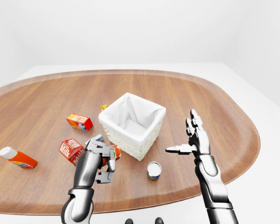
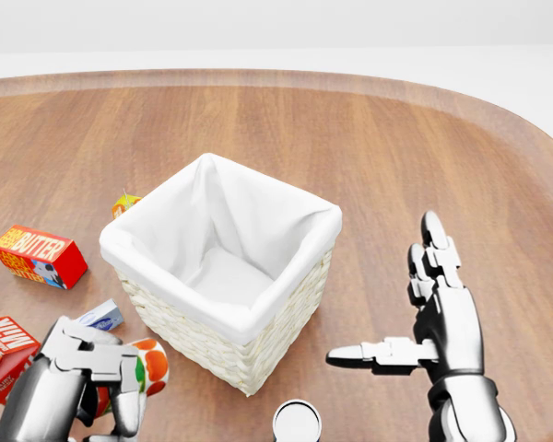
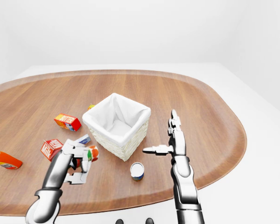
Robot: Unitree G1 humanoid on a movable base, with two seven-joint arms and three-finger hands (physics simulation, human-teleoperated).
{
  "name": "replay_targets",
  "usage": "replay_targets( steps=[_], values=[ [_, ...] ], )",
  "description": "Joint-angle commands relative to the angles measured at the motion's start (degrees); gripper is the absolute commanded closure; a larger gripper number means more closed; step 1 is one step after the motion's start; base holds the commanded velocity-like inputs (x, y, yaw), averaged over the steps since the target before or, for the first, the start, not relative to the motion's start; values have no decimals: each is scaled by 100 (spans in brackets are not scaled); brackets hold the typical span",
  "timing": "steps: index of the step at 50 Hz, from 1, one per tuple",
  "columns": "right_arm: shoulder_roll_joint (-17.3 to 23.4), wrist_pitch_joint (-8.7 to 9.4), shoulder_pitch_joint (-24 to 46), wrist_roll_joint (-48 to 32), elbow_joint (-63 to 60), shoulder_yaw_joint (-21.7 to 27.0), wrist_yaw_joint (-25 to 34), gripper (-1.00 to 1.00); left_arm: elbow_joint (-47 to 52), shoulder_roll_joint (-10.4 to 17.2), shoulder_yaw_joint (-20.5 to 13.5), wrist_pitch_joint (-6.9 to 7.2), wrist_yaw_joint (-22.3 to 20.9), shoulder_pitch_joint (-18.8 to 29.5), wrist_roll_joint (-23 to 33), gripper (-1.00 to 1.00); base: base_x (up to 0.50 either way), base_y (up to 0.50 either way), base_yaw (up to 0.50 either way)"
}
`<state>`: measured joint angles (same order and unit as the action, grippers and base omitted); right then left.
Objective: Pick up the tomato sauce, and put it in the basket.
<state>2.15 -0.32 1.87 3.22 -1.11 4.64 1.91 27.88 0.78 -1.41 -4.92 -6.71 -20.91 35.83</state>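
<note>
The tomato sauce (image 2: 148,364), a small can with a red, orange and green label, is in my left hand (image 2: 120,387), whose fingers are shut round it. It hangs tilted just off the wood at the lower left of the head view, beside the basket's near-left wall. The basket (image 2: 223,343) is white wicker with a white cloth liner and nothing inside. It stands mid-table. My right hand (image 2: 407,308) is open to the right of the basket, fingers up and thumb pointing left, holding nothing.
A red butter box (image 2: 39,256), a milk carton (image 2: 2,354) and a small blue-white box (image 2: 102,316) lie left of the basket. A yellow-green item (image 2: 124,203) peeks out behind it. A white-topped can (image 2: 297,422) stands below the basket. An orange bottle (image 1: 17,158) lies far left.
</note>
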Motion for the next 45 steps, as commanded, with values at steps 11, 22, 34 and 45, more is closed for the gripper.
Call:
replay_targets(
  steps=[11,22,34,45],
  values=[
    [-3,-45,15,-7,63,-10,-4,-100,704,-48,7,346,-215,-6,-67,100,0,0,0],
    [-3,-37,14,-8,60,-10,-8,-100,938,-74,-30,500,-340,41,-83,100,0,0,0],
    [-19,-82,-23,-33,86,-45,-1,-100,1051,-66,-36,787,-463,339,-10,100,0,0,0],
    [-18,-82,-12,-38,105,-44,1,-100,1358,-25,28,992,-674,865,45,100,0,0,0]
  ],
)
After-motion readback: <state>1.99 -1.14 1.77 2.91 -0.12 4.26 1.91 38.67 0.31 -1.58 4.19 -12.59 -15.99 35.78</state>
